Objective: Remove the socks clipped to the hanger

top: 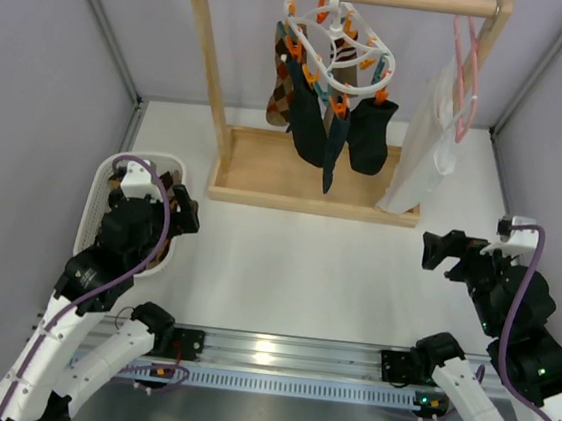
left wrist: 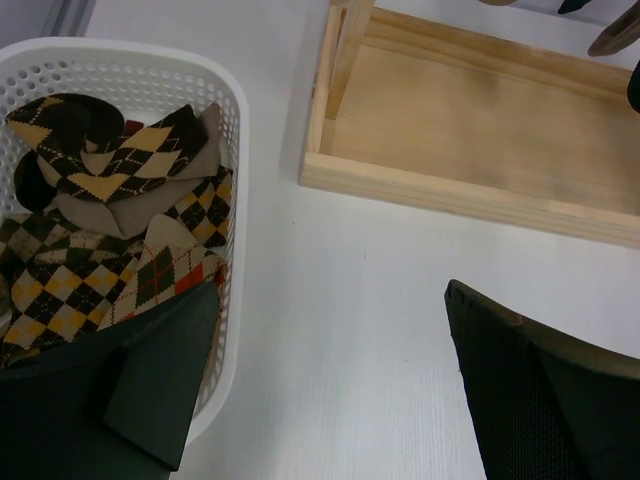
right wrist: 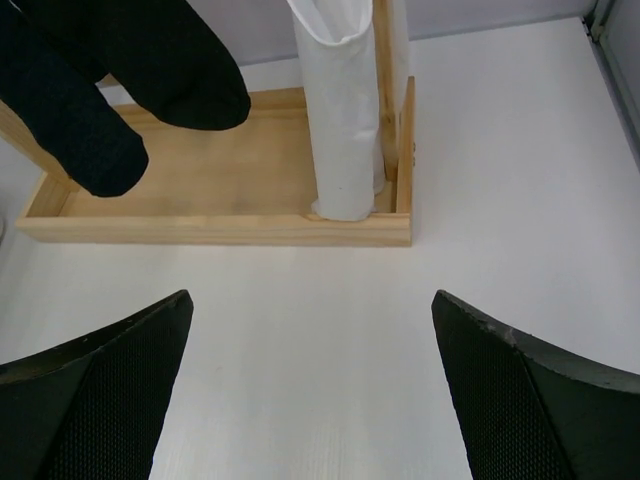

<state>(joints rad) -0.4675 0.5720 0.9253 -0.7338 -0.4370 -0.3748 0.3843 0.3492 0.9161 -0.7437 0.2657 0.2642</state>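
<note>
The left gripper (left wrist: 328, 300) hung wide open and empty above the white basket (left wrist: 236, 110) of argyle socks (left wrist: 100, 200) at the table's left edge. At the far edge, the clipped socks (top: 310, 123), dark and argyle, dangled from the hanger (top: 340, 48) on the wooden rack (top: 265, 169). The right gripper (right wrist: 312, 300) gaped empty near the right edge.

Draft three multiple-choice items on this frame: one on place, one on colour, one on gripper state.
1. Where do the loose argyle socks lie?
A a cardboard box; B the white basket; C a drawer

2. What colour is the wire hanger bearing the white garment?
A teal; B black; C pink

3. What state is the right gripper in?
A open, empty; B shut on a sock; C shut, empty

Answers:
1 B: the left wrist view shows them piled inside the perforated basket.
2 C: the top view shows pink wire.
3 A: its fingers stand wide apart over bare table.
</note>
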